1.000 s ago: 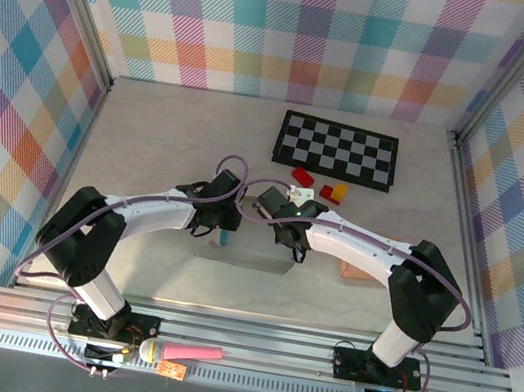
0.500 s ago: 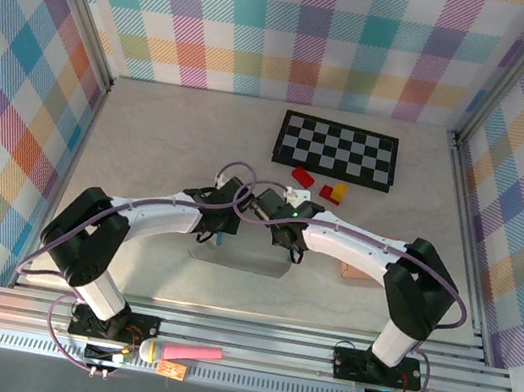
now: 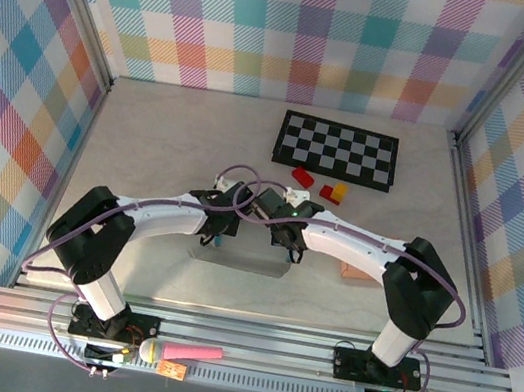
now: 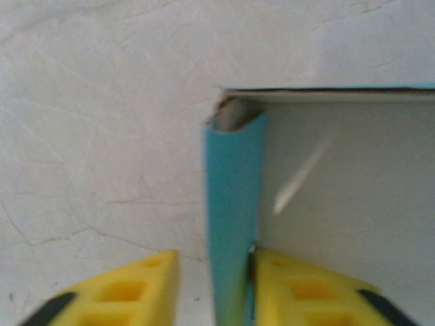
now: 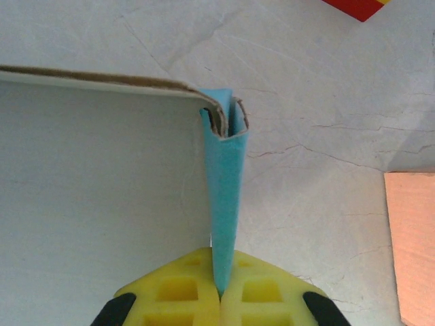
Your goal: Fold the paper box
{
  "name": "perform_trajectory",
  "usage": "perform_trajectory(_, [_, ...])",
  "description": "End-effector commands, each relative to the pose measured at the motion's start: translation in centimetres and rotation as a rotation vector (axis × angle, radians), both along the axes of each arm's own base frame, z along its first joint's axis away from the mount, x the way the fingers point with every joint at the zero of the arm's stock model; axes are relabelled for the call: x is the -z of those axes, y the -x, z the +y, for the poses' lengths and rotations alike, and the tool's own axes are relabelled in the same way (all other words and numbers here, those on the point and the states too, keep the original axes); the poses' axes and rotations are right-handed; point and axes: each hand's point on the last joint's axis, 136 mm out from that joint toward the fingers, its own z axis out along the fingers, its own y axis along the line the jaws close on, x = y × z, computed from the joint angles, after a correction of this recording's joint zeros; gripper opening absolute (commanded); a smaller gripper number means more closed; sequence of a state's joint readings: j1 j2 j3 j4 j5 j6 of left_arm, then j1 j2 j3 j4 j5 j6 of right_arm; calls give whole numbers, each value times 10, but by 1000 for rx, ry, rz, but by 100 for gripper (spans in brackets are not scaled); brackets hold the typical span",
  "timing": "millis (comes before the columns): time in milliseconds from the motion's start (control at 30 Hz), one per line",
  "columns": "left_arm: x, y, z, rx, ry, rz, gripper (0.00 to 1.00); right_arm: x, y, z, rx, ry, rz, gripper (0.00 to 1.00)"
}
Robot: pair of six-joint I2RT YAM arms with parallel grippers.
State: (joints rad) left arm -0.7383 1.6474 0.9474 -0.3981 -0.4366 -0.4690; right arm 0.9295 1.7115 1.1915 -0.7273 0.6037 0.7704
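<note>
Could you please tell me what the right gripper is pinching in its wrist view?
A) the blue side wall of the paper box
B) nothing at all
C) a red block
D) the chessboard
A: the right gripper has its yellow fingertips shut together on the upright blue side wall at a corner of the paper box.

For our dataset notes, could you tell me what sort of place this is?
Probably a lab robot test cell: colourful plaid panel walls enclose a pale tabletop, with a silver aluminium rail at its near edge and a black-and-white checkerboard.
</note>
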Motion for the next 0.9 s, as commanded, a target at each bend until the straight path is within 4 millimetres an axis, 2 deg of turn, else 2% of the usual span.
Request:
perform_trajectory(0, [-23,1,-11,34,57,-12,44,4,-1,-7,27,44,27,0])
perform_trajectory(100, [-50,0,-29,66,188,-14,51,9,-1,-14,76,79,68,0])
perform_trajectory(167, [-66,1,-45,107,292,-5,59,12,0,-17,104,97,96,0])
perform_trajectory(267, [-77,4,-61,173,339,44,59,20,1,-20,169,106,157,0])
perform_trajectory(367, [-86,4,-61,181,345,45,58,25,2,-20,224,96,198,0])
perform_trajectory(467, [-107,-5,-43,112,362,3,58,22,1,-24,303,104,237,0])
perform_trajectory(567, [-132,-17,-13,15,378,-48,58,22,3,-28,417,92,295,0])
perform_trajectory(667, [-145,-23,22,-93,399,-59,57,30,9,-29,556,47,385,0])
perform_trajectory(867, [-156,-9,72,-204,391,-54,54,32,27,-30,867,-47,501,0])
